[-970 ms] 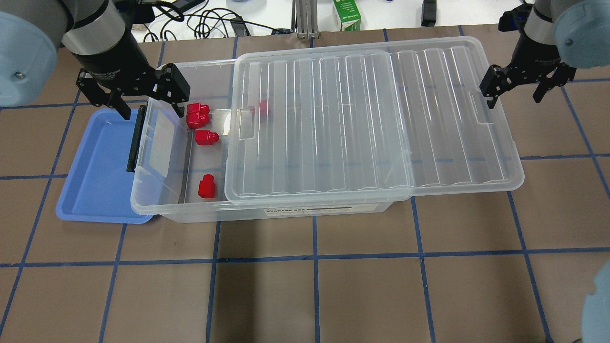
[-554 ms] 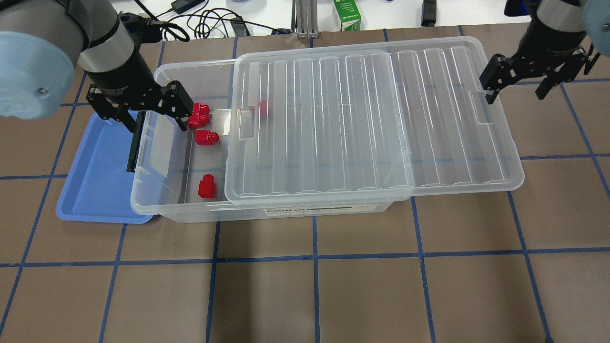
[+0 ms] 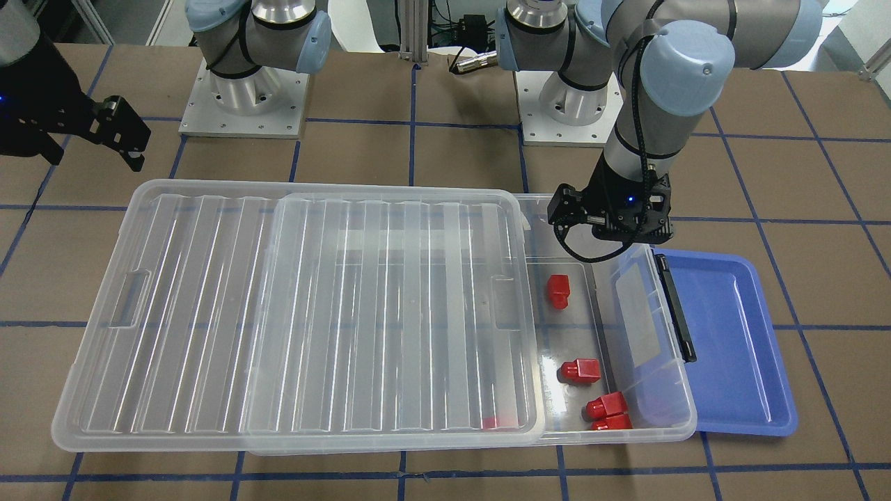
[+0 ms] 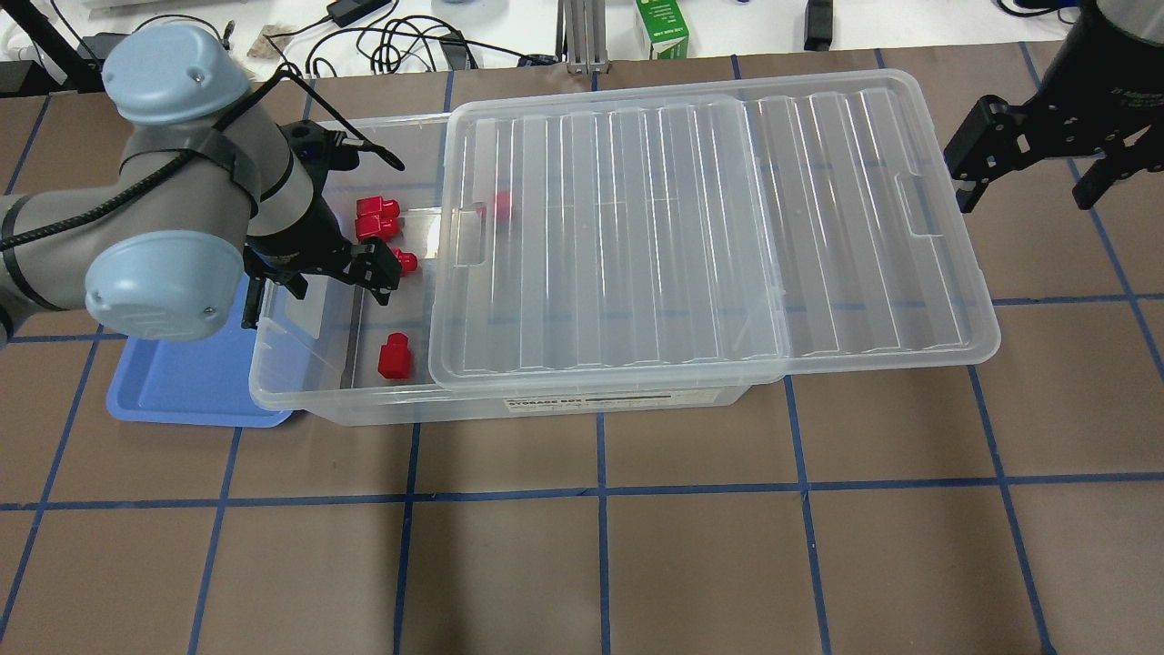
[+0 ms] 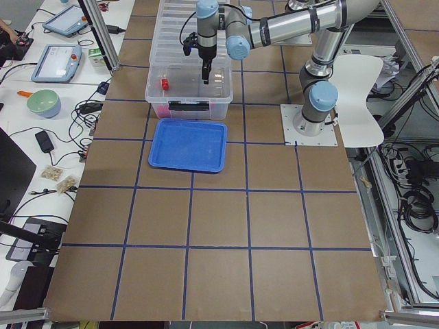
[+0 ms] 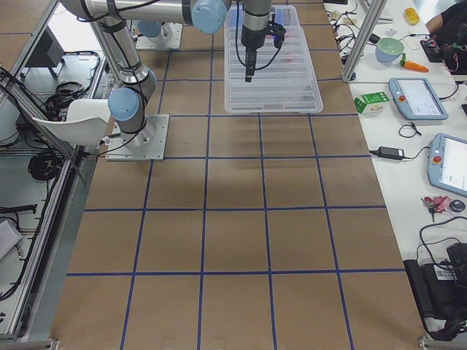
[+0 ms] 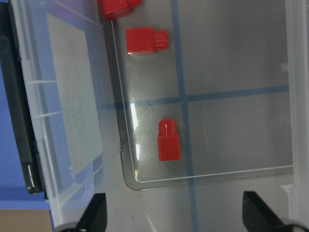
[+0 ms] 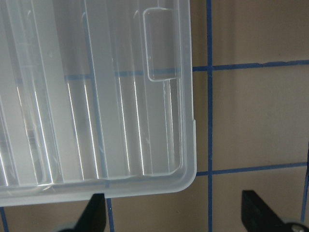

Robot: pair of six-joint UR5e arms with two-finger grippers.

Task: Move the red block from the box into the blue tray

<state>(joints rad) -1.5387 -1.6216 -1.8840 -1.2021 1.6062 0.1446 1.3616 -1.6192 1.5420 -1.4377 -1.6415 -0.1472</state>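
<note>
red blocks point(image 4: 394, 355): 5 | blue tray point(image 4: 182, 382): 1 | box point(image 4: 364, 405): 1 | lid point(image 4: 682, 227): 1

Clear glossy plastic box point(image 4: 346, 400); shiny red block point(image 4: 394, 356); smooth blue tray point(image 4: 182, 382)

A: Where could we enter the large clear plastic storage box point(image 4: 546, 405)?
B: Only beside the shallow blue plastic tray point(image 4: 173, 391). The ribbed clear lid point(image 4: 709, 227) covers all the rest, with one small red block point(image 4: 501, 206) beneath its edge.
A: What crowds that strip?
B: Our left hand point(image 4: 338, 284) hangs above it, fingers spread. A second red block point(image 4: 405, 262) is well below the fingers, two touching red blocks point(image 4: 376, 218) fill the far corner, and a lone red block point(image 4: 394, 356) has bare floor around it.
A: And toward the tray?
B: We meet the end wall and its black latch bar point(image 3: 675, 309). Our right hand point(image 4: 1026, 186) is well apart, past the lid.
</note>
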